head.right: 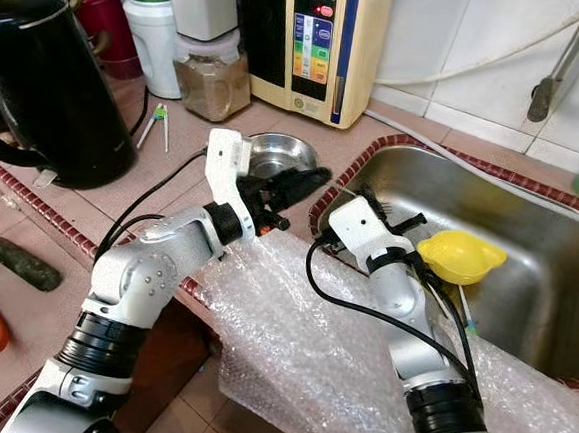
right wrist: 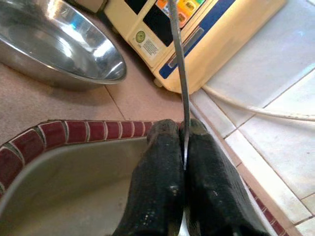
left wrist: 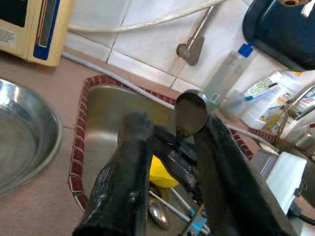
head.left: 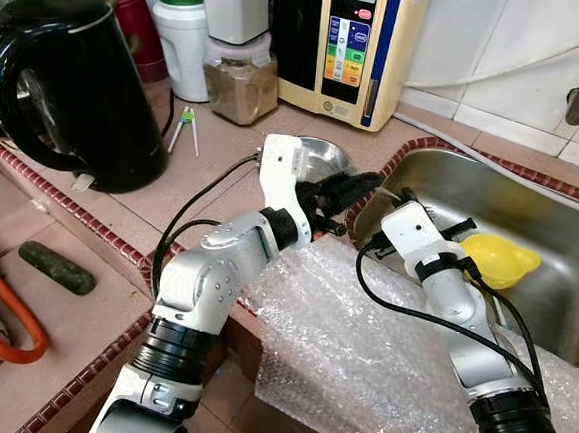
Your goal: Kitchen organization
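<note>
**Spoon pinched at the sink's near-left corner**

Right now my right gripper (right wrist: 183,162) has its fingers pressed together on the thin metal handle of a spoon (right wrist: 178,59), which stands up over the red-tiled rim at the near-left corner of the sink (head.left: 531,200). My left gripper (left wrist: 170,162) hovers just beside it with fingers apart, the spoon's rounded bowl showing between their tips. Room is tight here: bubble wrap (head.left: 359,352) drapes the table's front edge under both arms. A steel bowl (head.left: 319,159) sits on the table just left of the sink. Inside the sink lie a yellow funnel-like piece (head.left: 502,258) and more cutlery. A black kettle (head.left: 75,79) stands at the table's left edge.
</note>
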Tool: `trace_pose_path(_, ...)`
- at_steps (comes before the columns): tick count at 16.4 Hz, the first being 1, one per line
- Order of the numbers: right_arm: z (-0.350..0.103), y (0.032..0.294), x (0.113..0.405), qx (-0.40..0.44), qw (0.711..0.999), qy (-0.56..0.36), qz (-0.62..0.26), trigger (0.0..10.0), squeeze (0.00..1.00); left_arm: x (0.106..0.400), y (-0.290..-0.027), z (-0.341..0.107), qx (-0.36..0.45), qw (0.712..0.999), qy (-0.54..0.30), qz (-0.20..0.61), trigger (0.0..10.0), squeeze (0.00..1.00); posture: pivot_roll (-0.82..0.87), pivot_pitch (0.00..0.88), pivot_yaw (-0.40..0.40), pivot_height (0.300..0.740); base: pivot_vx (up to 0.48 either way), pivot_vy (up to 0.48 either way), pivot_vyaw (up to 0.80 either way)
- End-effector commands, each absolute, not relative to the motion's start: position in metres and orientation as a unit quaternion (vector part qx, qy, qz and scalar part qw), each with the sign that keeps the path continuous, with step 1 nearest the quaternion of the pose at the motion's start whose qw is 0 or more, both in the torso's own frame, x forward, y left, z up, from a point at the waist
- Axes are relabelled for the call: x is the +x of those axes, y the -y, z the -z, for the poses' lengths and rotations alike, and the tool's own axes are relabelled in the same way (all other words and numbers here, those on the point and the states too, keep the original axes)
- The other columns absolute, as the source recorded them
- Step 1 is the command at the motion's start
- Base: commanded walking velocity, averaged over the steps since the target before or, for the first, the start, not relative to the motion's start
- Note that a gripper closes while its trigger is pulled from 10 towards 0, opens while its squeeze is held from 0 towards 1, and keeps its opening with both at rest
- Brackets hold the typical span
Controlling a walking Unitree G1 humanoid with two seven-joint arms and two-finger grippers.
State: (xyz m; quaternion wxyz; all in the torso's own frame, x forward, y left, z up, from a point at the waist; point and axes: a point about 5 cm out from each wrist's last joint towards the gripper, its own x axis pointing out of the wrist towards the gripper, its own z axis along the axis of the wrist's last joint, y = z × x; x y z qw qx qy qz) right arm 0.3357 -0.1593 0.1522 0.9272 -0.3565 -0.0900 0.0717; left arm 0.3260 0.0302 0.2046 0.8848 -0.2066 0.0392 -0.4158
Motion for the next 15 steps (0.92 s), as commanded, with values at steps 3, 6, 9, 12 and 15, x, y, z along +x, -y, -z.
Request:
trace_pose_path(3,-0.161,0.167,0.334,-0.352,0.928,0.109,-0.059,0.0,0.00,0.329,-0.046,-0.189,-0.185,0.898,-0.069,0.392,10.0,1.00,-0.10,0.083,0.099,0.740,0.000,0.000,0.00)
trace_pose_path(6,-0.155,0.179,0.336,-0.371,0.923,0.084,-0.061,0.0,0.00,0.324,-0.056,-0.182,-0.149,0.893,-0.079,0.418,10.0,1.00,-0.09,0.086,0.098,0.740,0.000,0.000,0.00)
trace_pose_path(9,-0.143,0.211,0.341,-0.391,0.918,0.031,-0.052,0.0,0.00,0.318,-0.061,-0.171,-0.104,0.885,-0.093,0.445,10.0,1.00,-0.08,0.092,0.096,0.740,0.000,0.000,0.00)
trace_pose_path(12,-0.131,0.247,0.342,-0.366,0.930,-0.036,-0.017,2.5,0.00,0.317,-0.062,-0.167,-0.086,0.885,-0.097,0.447,10.0,1.00,-0.07,0.090,0.097,0.740,0.000,0.000,0.00)
trace_pose_path(15,-0.124,0.265,0.341,-0.346,0.935,-0.074,-0.002,10.0,0.06,0.317,-0.061,-0.166,-0.081,0.886,-0.096,0.447,10.0,1.00,-0.07,0.088,0.100,0.740,0.000,0.000,0.00)
